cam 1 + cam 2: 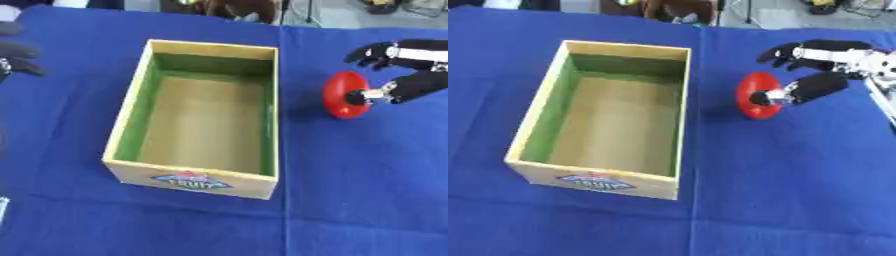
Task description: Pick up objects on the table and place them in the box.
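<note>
A wooden box [122, 131] with green inner walls and a "FRUIT" label stands mid-table, nothing inside it. A red ball-shaped object [343, 95] rests on the blue cloth just right of the box. My right hand [820, 85] comes in from the right: its thumb tip [773, 97] lies against the red object's surface, while its fingers [785, 52] spread above and behind it, apart from it. At the far left edge my left hand [17, 50] shows only as a few dark, relaxed fingers, away from the box.
A blue cloth [350, 200] covers the whole table. Dark shapes and a brown thing [236, 7] lie beyond the far edge. Open cloth stretches in front of the box and to its right.
</note>
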Controlling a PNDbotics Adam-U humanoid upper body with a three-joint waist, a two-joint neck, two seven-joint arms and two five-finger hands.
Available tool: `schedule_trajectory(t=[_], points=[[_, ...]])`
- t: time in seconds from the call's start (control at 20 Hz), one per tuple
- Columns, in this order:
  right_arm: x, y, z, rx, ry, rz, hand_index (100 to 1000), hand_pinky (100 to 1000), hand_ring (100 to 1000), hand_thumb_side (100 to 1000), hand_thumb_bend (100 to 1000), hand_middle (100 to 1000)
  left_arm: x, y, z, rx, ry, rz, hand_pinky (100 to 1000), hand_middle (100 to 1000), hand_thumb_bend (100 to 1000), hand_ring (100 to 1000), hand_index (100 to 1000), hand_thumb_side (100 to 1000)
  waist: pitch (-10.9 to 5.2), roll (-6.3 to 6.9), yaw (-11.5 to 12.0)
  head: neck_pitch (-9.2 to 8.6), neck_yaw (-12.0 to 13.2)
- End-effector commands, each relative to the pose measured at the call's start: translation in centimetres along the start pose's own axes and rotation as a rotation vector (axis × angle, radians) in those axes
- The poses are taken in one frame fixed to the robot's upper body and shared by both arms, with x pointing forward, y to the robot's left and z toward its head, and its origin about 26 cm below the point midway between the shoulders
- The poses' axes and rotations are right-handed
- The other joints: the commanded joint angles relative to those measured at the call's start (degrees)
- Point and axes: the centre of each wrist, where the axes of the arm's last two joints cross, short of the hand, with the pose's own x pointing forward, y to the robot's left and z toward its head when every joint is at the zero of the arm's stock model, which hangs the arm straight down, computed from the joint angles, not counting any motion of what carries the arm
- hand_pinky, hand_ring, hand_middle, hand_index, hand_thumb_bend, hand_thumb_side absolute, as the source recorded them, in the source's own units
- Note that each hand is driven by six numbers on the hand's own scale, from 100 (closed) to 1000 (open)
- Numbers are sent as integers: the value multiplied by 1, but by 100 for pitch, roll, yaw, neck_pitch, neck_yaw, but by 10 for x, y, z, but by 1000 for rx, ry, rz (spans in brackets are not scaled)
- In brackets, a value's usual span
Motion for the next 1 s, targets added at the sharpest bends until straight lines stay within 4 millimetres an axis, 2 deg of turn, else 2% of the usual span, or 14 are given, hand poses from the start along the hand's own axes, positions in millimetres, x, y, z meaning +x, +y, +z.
schedule_trajectory(t=[0.05,0.7,1.0], points=[[-1,-7,3,-12,19,30,1000,919,939,645,491,974,6,1,-5,-7,-29,-1,536,662,126,611,903,1000,-120,-3,8,-63,-23],[-6,-2,-4,27,21,6,1000,843,828,625,446,884,6,1,-4,-6,-26,-3,536,660,118,610,900,1000,-84,-31,52,-38,-25],[-6,-2,-3,-6,14,-9,917,751,707,597,402,783,6,2,-4,-4,-22,-6,536,660,112,610,899,1000,-79,-31,53,-19,-21]])
